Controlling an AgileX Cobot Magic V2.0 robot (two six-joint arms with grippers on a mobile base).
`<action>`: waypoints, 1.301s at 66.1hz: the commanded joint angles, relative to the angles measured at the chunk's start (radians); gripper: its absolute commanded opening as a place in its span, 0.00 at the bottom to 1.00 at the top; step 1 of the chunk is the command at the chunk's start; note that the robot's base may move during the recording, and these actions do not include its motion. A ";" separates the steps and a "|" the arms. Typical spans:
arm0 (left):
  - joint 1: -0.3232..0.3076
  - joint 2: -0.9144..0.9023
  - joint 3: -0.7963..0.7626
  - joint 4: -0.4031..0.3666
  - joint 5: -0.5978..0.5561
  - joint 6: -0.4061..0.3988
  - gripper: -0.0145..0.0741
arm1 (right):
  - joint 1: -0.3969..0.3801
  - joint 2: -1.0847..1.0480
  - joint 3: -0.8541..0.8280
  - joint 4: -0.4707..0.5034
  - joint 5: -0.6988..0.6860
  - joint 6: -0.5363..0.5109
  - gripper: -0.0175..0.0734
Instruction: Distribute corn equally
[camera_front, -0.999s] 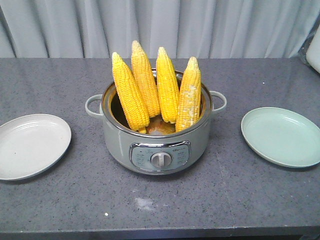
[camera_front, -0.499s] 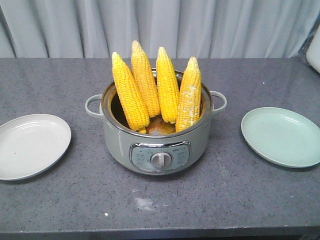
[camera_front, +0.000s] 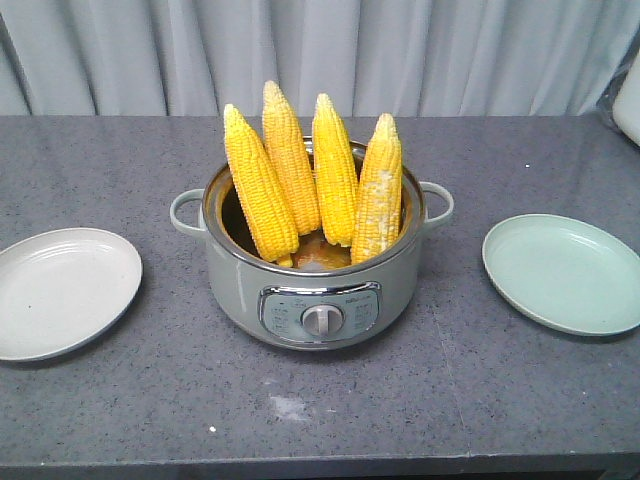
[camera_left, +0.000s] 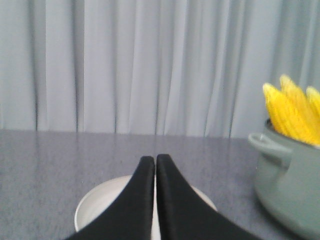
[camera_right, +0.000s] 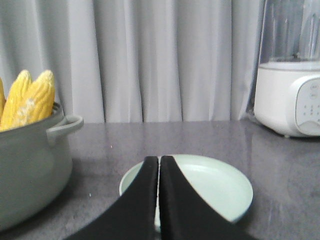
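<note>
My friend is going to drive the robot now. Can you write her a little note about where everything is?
Left tool: shut, empty, by the white plate.
Right tool: shut, empty, by the green plate.
Corn: all four cobs stand upright in the pot, between the two plates.
Done: nothing; both plates are bare.
Left: put two cobs on each plate.

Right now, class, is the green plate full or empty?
Empty. The green plate shows only bare surface in the front view, and all four corn cobs stand in the pot.
</note>
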 joint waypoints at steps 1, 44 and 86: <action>-0.002 0.022 -0.128 -0.012 -0.071 -0.014 0.16 | -0.003 0.036 -0.135 -0.019 -0.013 -0.001 0.19; -0.003 0.590 -0.898 -0.011 0.677 -0.014 0.16 | -0.003 0.578 -0.761 -0.014 0.606 -0.058 0.19; -0.003 0.672 -0.858 -0.002 0.696 0.002 0.50 | -0.003 0.740 -0.761 -0.017 0.647 -0.098 0.49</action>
